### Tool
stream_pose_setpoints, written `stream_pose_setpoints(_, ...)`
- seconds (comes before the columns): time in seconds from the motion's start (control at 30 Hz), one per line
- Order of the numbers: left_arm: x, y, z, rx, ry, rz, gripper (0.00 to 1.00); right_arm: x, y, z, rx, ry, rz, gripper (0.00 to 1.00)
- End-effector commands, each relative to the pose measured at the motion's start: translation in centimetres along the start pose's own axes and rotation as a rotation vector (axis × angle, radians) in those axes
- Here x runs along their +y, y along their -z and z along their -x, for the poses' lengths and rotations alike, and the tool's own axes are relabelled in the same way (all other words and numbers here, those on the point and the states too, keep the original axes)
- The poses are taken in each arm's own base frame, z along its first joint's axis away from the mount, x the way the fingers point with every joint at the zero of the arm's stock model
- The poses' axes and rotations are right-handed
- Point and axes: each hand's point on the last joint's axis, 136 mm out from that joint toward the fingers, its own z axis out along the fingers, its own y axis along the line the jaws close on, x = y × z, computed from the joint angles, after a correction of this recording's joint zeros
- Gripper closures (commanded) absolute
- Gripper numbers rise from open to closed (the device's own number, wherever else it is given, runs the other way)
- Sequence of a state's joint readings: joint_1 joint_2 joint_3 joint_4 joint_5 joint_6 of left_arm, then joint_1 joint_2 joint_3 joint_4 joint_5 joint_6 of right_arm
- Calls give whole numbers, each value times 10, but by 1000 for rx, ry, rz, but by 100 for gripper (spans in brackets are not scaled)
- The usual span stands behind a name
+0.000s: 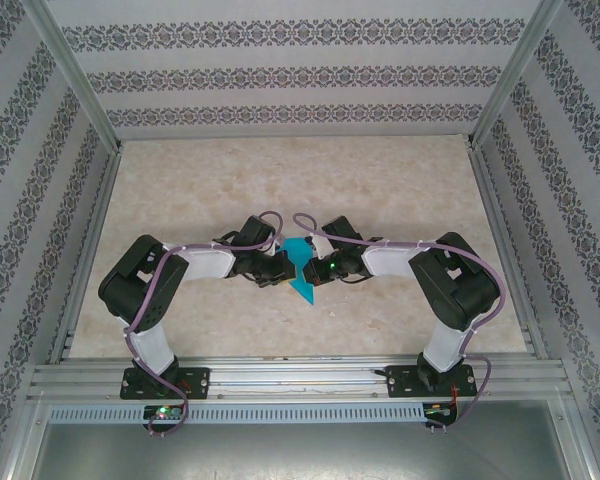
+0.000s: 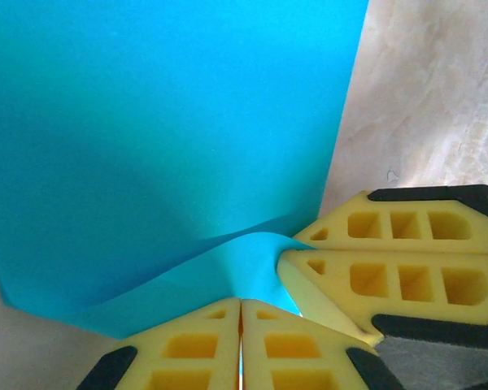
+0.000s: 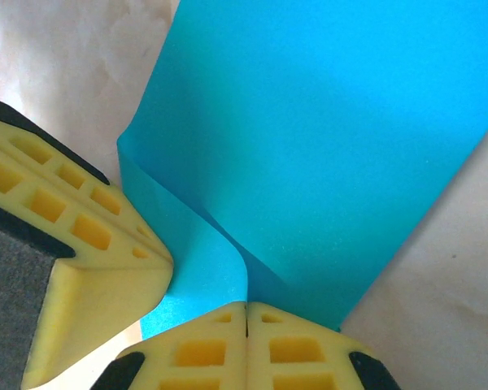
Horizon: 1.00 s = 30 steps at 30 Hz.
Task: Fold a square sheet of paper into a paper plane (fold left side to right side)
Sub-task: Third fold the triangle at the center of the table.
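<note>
one creased teal sheet (image 2: 171, 122), pinched by left end effector (image 2: 241, 307) and right end effector (image 3: 246, 310).

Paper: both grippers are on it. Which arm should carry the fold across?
Probably left. The left gripper is shut on the paper from its left, the side that must travel, and the paper curls up at that pinch. The right gripper, shut close beside it, can anchor.
</note>
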<state>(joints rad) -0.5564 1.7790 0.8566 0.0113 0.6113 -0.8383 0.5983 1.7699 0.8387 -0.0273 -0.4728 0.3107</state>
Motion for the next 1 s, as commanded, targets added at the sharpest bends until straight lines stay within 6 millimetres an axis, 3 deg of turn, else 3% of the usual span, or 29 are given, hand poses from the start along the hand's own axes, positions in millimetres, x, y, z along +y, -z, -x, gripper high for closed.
stream_pose_setpoints(0.0, 7, 3, -8, 5, -13, 32, 92, -17, -10, -33, 115, -35, -61, 95)
stream_pose_setpoints(0.5, 23, -3, -12, 14, 12, 73, 92, -15, -9, -29, 109, -38, -54, 92)
stream_pose_setpoints(0.7, 40, -7, -18, 29, 45, 131, 93, -3, 5, -3, 39, -42, -9, 85)
stream_pose_setpoints(0.97, 54, -12, -24, 40, 84, 163, 96, 8, 32, 30, -54, -55, 47, 64)
